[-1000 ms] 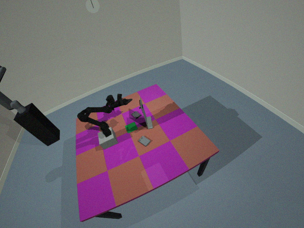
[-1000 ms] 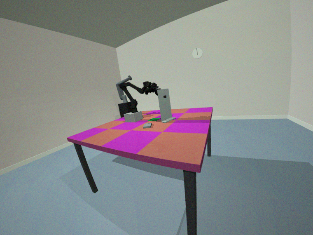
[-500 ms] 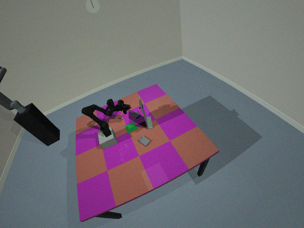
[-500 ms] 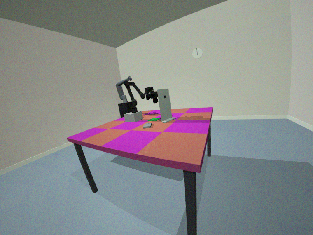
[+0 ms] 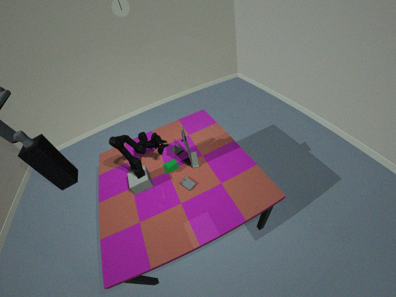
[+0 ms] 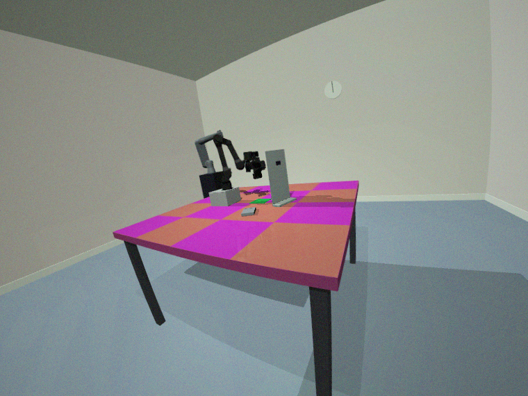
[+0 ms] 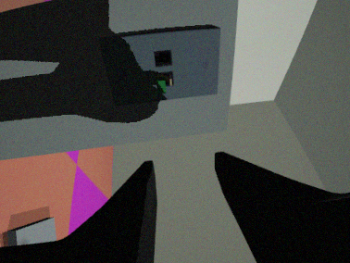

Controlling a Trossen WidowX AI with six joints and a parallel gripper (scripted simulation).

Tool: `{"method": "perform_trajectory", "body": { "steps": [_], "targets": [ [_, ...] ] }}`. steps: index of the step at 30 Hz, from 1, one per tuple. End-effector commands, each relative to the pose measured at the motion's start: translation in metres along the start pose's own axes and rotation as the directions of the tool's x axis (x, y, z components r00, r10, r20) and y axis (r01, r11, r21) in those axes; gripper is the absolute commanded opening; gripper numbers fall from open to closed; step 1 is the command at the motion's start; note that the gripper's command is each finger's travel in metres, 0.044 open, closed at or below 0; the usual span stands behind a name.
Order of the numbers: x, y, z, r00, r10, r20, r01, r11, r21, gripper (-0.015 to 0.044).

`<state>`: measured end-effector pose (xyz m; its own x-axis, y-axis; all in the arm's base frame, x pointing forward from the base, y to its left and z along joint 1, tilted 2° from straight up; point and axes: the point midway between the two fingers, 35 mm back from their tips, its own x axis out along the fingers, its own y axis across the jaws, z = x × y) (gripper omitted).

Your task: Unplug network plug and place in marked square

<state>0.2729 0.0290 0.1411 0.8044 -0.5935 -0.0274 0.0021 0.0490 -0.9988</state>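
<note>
The upright grey panel (image 5: 186, 144) (image 6: 278, 180) (image 7: 194, 116) carries a blue-grey plate (image 7: 199, 69) with a dark empty opening (image 7: 163, 57). Beside that opening sits a small green plug (image 7: 161, 86), partly in the arm's shadow; its tab is too small to make out. The gripper (image 5: 166, 143) (image 7: 184, 158) is partly open with nothing between its fingers. It is in front of the panel, rolled, and touches neither panel nor plug. In the wrist view the fingertips lie outside the panel's outline. The green marked square (image 5: 171, 166) (image 6: 260, 201) lies on the table between the arm's base and the panel.
A light grey flat block (image 5: 187, 183) (image 6: 248, 211) lies near the marked square, towards the table's front. A darker flat block (image 5: 176, 149) lies behind it, near the panel. The arm stands on a grey box (image 5: 140, 184) (image 6: 224, 197). The panel has a low foot (image 5: 194, 160).
</note>
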Motion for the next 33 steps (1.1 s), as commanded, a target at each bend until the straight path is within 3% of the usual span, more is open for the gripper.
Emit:
{"method": "perform_trajectory", "body": {
  "steps": [1, 13, 33],
  "targets": [
    [0.004, 0.002, 0.000, 1.000, 0.002, -0.006, -0.002, 1.000, -0.018, 0.0156],
    [0.054, 0.001, 0.012, 1.000, -0.003, -0.006, 0.003, 1.000, -0.016, 0.0156],
    [0.080, 0.000, 0.020, 1.000, -0.003, -0.003, 0.003, 1.000, -0.013, 0.0156]
  ]
}}
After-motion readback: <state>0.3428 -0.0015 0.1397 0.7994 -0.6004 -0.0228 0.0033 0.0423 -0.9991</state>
